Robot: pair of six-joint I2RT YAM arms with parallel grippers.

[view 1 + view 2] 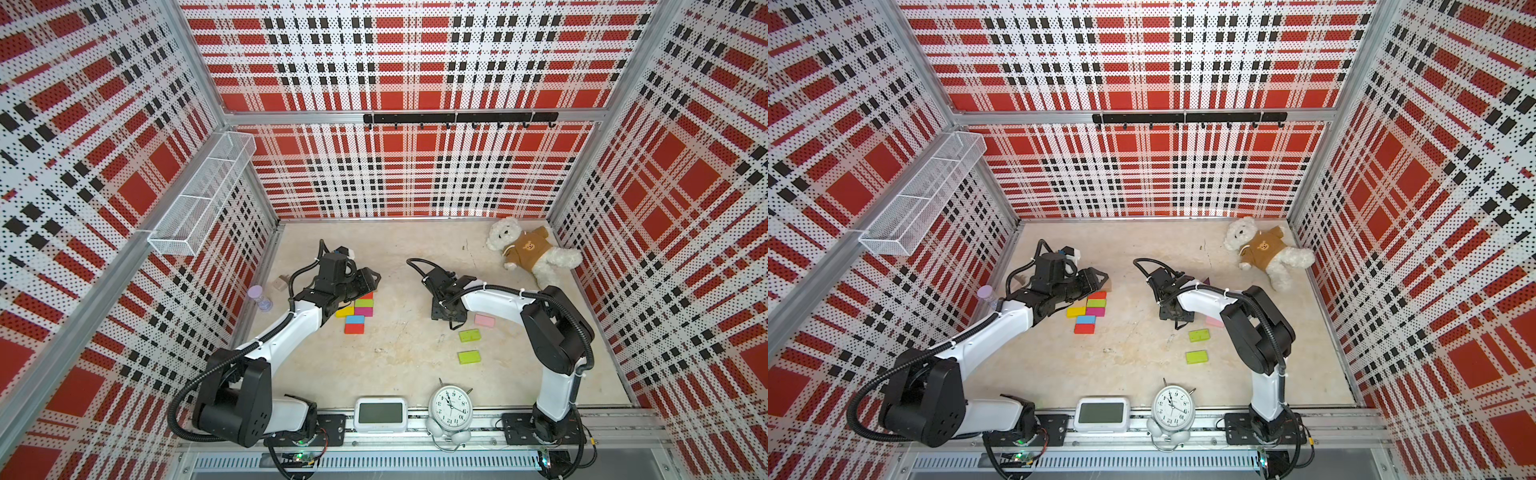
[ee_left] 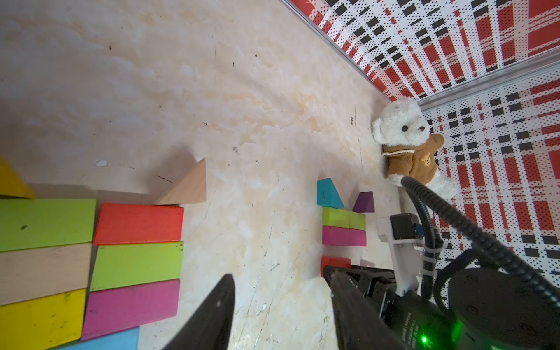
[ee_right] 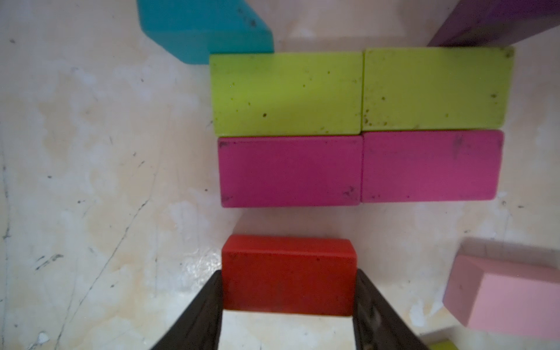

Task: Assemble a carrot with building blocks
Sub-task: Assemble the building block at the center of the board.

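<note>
Wood under glossy paint is my reading of these building blocks: light, stiff, hard to damage and probably a little slick. Flat pads should press two opposite faces squarely. A wedge is best taken by its parallel sides, not its slope.

The right gripper (image 3: 288, 274) does just that, with its jaws narrowed onto the short ends of a red brick (image 3: 288, 254). The brick sits just near of a two-by-two patch at centre right of the table (image 1: 395, 365). I cannot tell whether it rests on the table or hangs above it. The left gripper (image 2: 280, 274) stands half open and empty beside the supply cluster at centre left.

**Patch**
- two lime bricks (image 3: 286, 94)
- two magenta bricks (image 3: 289, 171)
- a teal wedge (image 3: 206, 30) and a purple wedge (image 3: 497, 21), both against its far edge

**Loose, to the right**
- one pink brick (image 3: 512, 297)
- two stray lime bricks (image 1: 469, 335)

**Cluster**
- two lime cluster bricks (image 2: 136, 265)
- two red cluster bricks (image 1: 354, 328)
- one magenta cluster brick (image 2: 130, 306)
- one yellow brick (image 2: 39, 318)
- one blue brick (image 1: 354, 319)
- one plain wood brick (image 2: 42, 271)
- one wood wedge (image 2: 188, 188)
- one yellow piece (image 2: 12, 181), cut off by the frame
</note>
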